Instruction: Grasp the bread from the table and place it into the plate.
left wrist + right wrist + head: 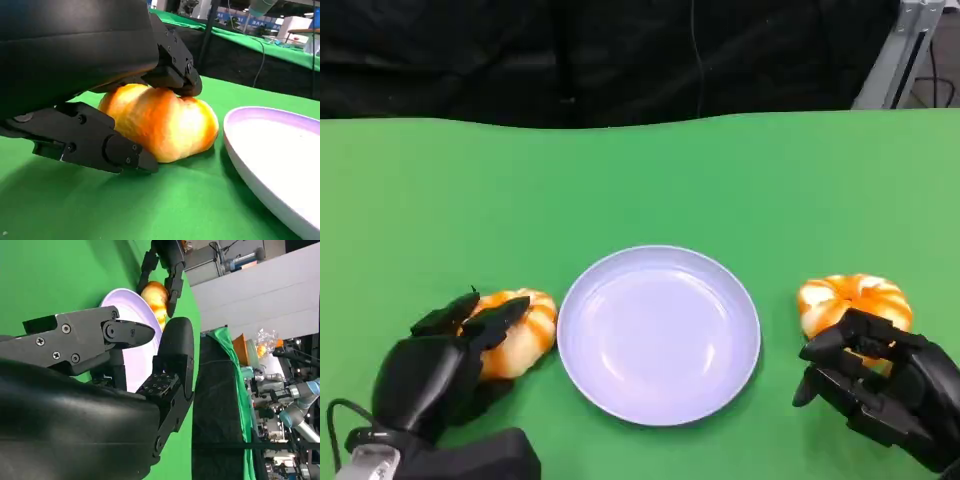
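A green surface (640, 180) seen from above. A pale lilac plate (659, 334) sits at lower centre of the frame, with nothing on it.

Two orange-and-white buns lie on either side of the plate. The left bun (520, 330) is at lower left, almost touching the plate's rim. The left robot hand (445, 365) sits on this bun from the lower left, its fingers (505, 318) spread over the top. In the left wrist view the same bun (160, 122) lies on the surface with one finger above and another low beside it. Both look to be touching, but a firm grip cannot be confirmed, and the bun is not lifted.

The right bun (855, 303) is at lower right, with a clear green gap between it and the plate. The right robot hand (880, 385) hovers just below it in the frame, fingers apart, holding nothing.

The left bun's long axis runs roughly across the frame, towards the plate. The left robot hand is much nearer its bun, so the likely move is a short lift and carry rightward over the rim. That rim is the one edge to clear. The surface above the plate in the frame is open.
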`<action>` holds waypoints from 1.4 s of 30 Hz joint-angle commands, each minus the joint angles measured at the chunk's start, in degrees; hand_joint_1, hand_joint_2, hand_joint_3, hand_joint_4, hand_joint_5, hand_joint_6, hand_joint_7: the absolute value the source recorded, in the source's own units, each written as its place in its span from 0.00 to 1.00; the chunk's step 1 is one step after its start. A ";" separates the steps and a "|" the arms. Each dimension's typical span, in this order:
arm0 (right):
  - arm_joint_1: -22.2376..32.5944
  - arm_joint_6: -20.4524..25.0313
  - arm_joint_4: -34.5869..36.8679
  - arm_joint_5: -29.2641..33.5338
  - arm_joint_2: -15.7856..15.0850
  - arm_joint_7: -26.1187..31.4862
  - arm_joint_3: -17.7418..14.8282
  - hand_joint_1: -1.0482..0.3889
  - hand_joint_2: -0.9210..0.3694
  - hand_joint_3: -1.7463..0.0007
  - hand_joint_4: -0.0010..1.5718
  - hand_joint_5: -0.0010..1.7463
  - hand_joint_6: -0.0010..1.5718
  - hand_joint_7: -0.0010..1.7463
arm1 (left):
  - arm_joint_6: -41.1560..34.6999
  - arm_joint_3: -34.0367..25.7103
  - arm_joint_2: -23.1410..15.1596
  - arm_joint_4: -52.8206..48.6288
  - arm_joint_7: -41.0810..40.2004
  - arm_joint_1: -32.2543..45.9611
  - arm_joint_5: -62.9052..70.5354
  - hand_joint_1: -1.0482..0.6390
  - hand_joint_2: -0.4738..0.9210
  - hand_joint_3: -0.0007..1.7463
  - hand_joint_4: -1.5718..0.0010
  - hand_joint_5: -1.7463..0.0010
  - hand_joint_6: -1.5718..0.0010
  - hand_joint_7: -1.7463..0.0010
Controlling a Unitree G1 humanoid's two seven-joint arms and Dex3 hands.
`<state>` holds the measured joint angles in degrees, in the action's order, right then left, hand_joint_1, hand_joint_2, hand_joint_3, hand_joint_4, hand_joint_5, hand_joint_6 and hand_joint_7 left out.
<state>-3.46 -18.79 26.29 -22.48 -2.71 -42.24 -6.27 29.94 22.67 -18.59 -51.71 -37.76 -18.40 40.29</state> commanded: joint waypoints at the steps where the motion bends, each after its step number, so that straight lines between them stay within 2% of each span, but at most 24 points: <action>1: 0.25 -0.84 -0.35 0.14 -0.39 0.05 -0.35 0.70 0.01 0.79 0.36 0.90 0.44 0.59 | -0.85 0.12 -0.32 -0.03 0.26 0.20 -0.14 0.66 1.00 0.09 0.53 0.94 0.53 0.96; 5: 0.25 -0.85 -0.34 0.14 -0.39 0.05 -0.35 0.70 0.01 0.79 0.36 0.90 0.44 0.59 | -0.91 0.20 -0.34 0.02 0.25 0.20 -0.22 0.66 1.00 0.09 0.52 0.94 0.52 0.97; 6: 0.26 -0.51 -0.45 0.10 -0.37 0.23 -0.35 0.70 0.01 0.79 0.36 0.90 0.44 0.59 | -0.93 -0.26 0.61 -0.72 -2.25 0.15 -0.40 0.66 1.00 0.09 0.52 0.94 0.52 0.97; 7: 0.30 -0.33 -0.54 0.15 -0.38 0.40 -0.34 0.69 0.01 0.79 0.36 0.90 0.44 0.59 | -1.03 -0.60 1.38 -1.28 -4.31 0.10 -0.51 0.62 1.00 0.07 0.56 0.55 0.50 0.68; 8: 0.34 -0.25 -0.60 0.20 -0.41 0.49 -0.33 0.69 0.01 0.79 0.36 0.90 0.44 0.59 | -1.09 -0.81 1.99 -1.77 -6.17 0.03 -0.54 0.61 1.00 0.07 0.61 0.36 0.54 0.51; 9: 0.34 -0.16 -0.59 0.10 -0.43 0.39 -0.33 0.69 0.01 0.79 0.36 0.90 0.44 0.60 | -1.27 -0.77 2.37 -2.21 -7.88 -0.11 -0.29 0.61 1.00 0.06 0.64 0.23 0.56 0.39; 11: 0.33 -0.13 -0.55 -0.03 -0.46 0.22 -0.35 0.69 0.01 0.79 0.36 0.90 0.44 0.60 | -1.38 -0.42 2.53 -2.84 -9.48 -0.40 0.11 0.61 1.00 0.05 0.66 0.16 0.57 0.33; 18: 0.29 -0.58 -0.39 0.09 -0.47 0.07 -0.32 0.69 0.01 0.79 0.35 0.91 0.43 0.60 | -1.43 -1.27 3.27 -2.99 -10.92 -0.29 -1.25 0.63 0.99 0.06 0.68 0.10 0.59 0.27; 30: -0.05 -0.75 0.22 0.06 -0.32 0.10 -0.41 0.70 0.01 0.79 0.35 0.91 0.43 0.60 | -2.40 -2.31 3.33 -1.61 -13.04 0.46 -0.84 0.63 0.97 0.05 0.68 0.10 0.58 0.29; 31: -0.11 -0.93 0.36 0.20 -0.29 0.17 -0.40 0.70 0.01 0.79 0.35 0.91 0.43 0.60 | -2.61 -2.60 3.10 -0.82 -13.52 0.88 -0.83 0.63 0.97 0.05 0.68 0.10 0.58 0.29; 32: -0.16 -1.08 0.47 0.30 -0.26 0.23 -0.39 0.69 0.01 0.79 0.35 0.91 0.43 0.60 | -2.80 -2.83 2.93 -0.19 -13.87 1.22 -0.82 0.63 0.97 0.05 0.65 0.15 0.57 0.32; 34: -0.17 -1.46 0.62 0.54 -0.20 0.38 -0.36 0.69 0.01 0.79 0.35 0.91 0.44 0.60 | -3.41 -3.46 2.39 1.90 -14.80 2.17 -0.57 0.63 0.97 0.05 0.64 0.18 0.56 0.34; 39: -0.30 -1.50 1.01 0.66 -0.18 0.33 -0.45 0.69 0.01 0.79 0.36 0.91 0.44 0.60 | -5.86 -4.35 1.04 7.83 -15.21 4.48 0.49 0.64 0.96 0.06 0.67 0.15 0.57 0.34; 42: -0.26 -1.28 0.88 0.72 -0.17 0.45 -0.46 0.68 0.01 0.79 0.36 0.91 0.44 0.60 | -7.59 -4.78 0.61 11.05 -14.89 5.75 1.16 0.64 0.96 0.07 0.66 0.17 0.57 0.35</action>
<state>-3.56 -19.77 27.04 -21.69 -2.43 -42.10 -6.24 23.55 18.53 -16.50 -43.10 -51.79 -13.99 40.65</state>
